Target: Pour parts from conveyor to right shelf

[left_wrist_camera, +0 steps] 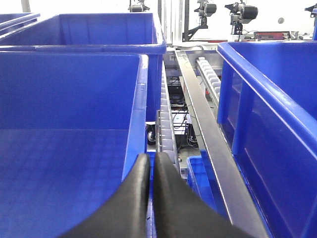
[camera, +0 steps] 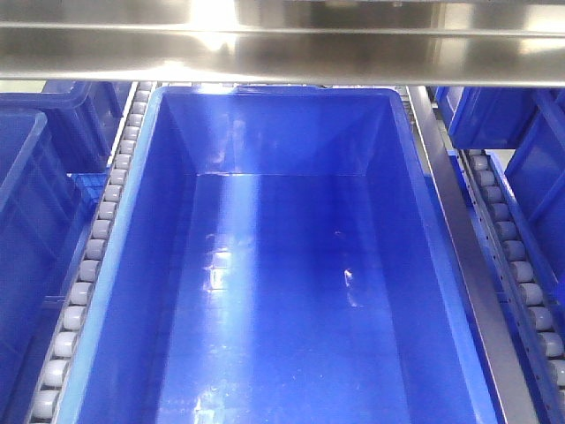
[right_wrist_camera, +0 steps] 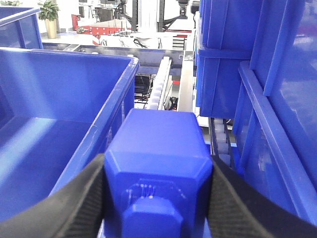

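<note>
My right gripper (right_wrist_camera: pixel 157 166) is shut on a small blue plastic box (right_wrist_camera: pixel 158 144); its black fingers (right_wrist_camera: pixel 84 198) press both sides, and the box fills the space between them. I cannot see into the box. It hangs over the gap between a large blue bin (right_wrist_camera: pixel 74 94) on the left and stacked blue bins (right_wrist_camera: pixel 277 124) on the right. My left gripper (left_wrist_camera: pixel 151 158) is shut and empty, over the roller track (left_wrist_camera: pixel 166 114) beside a blue bin (left_wrist_camera: pixel 74 99). The front view shows a large, empty blue bin (camera: pixel 282 132); neither gripper shows there.
Roller tracks (camera: pixel 88 256) (camera: pixel 521 265) flank the large bin, with a steel rail (camera: pixel 459 238) on its right. A steel beam (camera: pixel 282 40) crosses overhead. More blue bins stand at the left (camera: pixel 35 221) and right (camera: pixel 538 159). A smaller blue bin (left_wrist_camera: pixel 198 173) sits below the rail.
</note>
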Controlling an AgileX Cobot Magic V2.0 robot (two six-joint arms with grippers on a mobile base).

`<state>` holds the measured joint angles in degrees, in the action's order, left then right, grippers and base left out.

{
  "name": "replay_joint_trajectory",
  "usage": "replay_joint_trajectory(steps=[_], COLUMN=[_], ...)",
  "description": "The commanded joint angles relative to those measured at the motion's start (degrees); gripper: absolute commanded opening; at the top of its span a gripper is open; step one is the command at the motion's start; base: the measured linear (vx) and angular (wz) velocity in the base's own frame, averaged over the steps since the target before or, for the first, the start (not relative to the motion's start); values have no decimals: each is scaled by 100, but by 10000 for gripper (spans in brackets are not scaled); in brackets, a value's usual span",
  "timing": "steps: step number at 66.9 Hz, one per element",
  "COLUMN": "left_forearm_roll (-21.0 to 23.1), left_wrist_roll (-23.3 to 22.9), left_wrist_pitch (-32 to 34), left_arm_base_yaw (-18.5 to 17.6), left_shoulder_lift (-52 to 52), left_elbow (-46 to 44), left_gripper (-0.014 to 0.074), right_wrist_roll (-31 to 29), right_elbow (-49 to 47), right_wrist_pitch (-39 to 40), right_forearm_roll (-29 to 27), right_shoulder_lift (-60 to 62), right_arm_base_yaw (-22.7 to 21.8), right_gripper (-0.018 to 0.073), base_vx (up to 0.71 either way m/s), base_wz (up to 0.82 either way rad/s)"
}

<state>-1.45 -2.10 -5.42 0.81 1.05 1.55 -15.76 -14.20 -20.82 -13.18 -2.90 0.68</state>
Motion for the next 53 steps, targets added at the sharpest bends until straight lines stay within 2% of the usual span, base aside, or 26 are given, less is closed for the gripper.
replay_joint_trajectory(steps=[1,22,36,44,53], left_forearm_roll=[35,35,35,35,35], left_wrist_roll=[-42,-42,-42,-42,-42], left_wrist_pitch=[414,413,413,413,413], left_arm_base_yaw=[12,12,12,12,12], left_shoulder_lift=[28,41,41,41,41], left_elbow=[-150,-150,-150,-144,-144], left_gripper=[-6,-6,-6,-6,-6], right_wrist_roll=[-44,-39,-44,-97,-504], right_elbow=[-163,-228,-1105,-1874,-2491], right_wrist_pitch=[514,1109,714,-31,-512], right_forearm_roll=[-5,-29,-34,-95,-313], right_shoulder_lift=[-66,-214,-1260,-2135,-2948], right_arm_base_yaw=[-25,-25,-25,-25,319], right_gripper=[-9,-9,-8,-6,-4], base_vx=[0,0,0,0,0], base_wz=[0,0,0,0,0])
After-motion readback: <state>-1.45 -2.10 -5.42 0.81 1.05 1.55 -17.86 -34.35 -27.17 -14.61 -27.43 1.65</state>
